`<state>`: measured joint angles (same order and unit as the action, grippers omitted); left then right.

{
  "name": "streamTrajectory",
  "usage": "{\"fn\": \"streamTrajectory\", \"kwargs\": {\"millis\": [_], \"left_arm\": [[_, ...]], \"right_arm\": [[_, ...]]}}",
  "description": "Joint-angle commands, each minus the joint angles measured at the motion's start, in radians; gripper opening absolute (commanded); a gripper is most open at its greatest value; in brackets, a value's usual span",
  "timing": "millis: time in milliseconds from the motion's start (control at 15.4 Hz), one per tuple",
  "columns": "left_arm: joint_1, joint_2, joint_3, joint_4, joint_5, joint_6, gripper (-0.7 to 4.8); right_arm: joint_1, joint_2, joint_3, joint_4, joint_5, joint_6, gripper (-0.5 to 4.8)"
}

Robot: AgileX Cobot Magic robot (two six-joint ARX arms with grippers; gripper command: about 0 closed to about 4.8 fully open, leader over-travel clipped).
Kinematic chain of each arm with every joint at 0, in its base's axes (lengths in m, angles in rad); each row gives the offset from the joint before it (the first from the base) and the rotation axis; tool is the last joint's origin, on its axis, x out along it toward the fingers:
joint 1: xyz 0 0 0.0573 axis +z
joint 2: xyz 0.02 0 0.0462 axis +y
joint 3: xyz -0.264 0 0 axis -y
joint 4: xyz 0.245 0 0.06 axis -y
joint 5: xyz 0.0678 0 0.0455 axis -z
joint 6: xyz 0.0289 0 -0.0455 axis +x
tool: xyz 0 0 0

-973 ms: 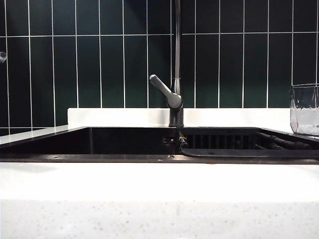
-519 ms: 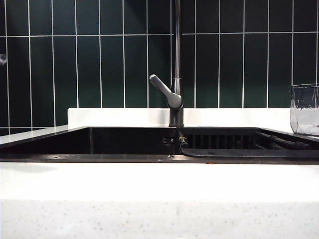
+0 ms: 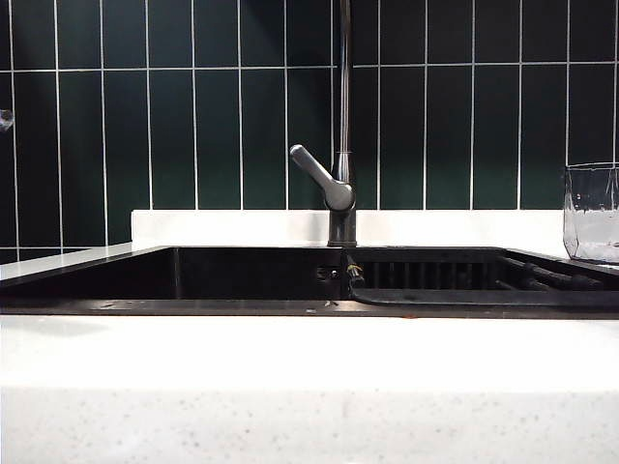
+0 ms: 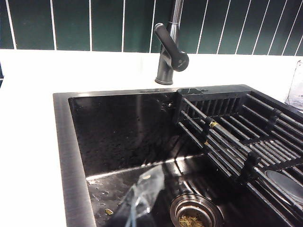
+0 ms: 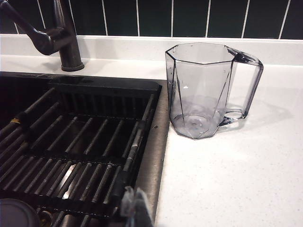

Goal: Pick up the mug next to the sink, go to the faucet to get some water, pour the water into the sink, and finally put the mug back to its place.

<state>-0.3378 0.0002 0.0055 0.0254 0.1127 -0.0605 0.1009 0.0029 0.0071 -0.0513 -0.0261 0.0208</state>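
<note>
The clear faceted mug (image 5: 201,90) stands upright on the white countertop (image 5: 236,179) just beside the sink (image 5: 158,156), handle turned away from the basin, nearer the clenched, empty right gripper (image 5: 137,208) than the clenched left gripper (image 4: 137,203) over the basin.
</note>
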Motion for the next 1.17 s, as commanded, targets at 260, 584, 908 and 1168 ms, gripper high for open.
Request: {"fn": "streamTrajectory", "kwargs": {"millis": [260, 584, 908, 1168], "left_arm": [[0.150, 0.000, 0.003, 0.010, 0.005, 0.000, -0.04], [0.285, 0.000, 0.002, 0.006, -0.007, 0.001, -0.04], [0.298, 0.000, 0.002, 0.006, 0.000, 0.000, -0.04], [0.298, 0.000, 0.002, 0.006, 0.000, 0.000, -0.04]], "right_arm": [[-0.001, 0.000, -0.006, 0.010, 0.002, 0.000, -0.05], [-0.001, 0.000, -0.006, 0.009, 0.002, 0.000, -0.05], [-0.001, 0.000, -0.006, 0.009, 0.002, 0.000, -0.05], [-0.001, 0.000, -0.006, 0.009, 0.002, 0.000, -0.05]]}}
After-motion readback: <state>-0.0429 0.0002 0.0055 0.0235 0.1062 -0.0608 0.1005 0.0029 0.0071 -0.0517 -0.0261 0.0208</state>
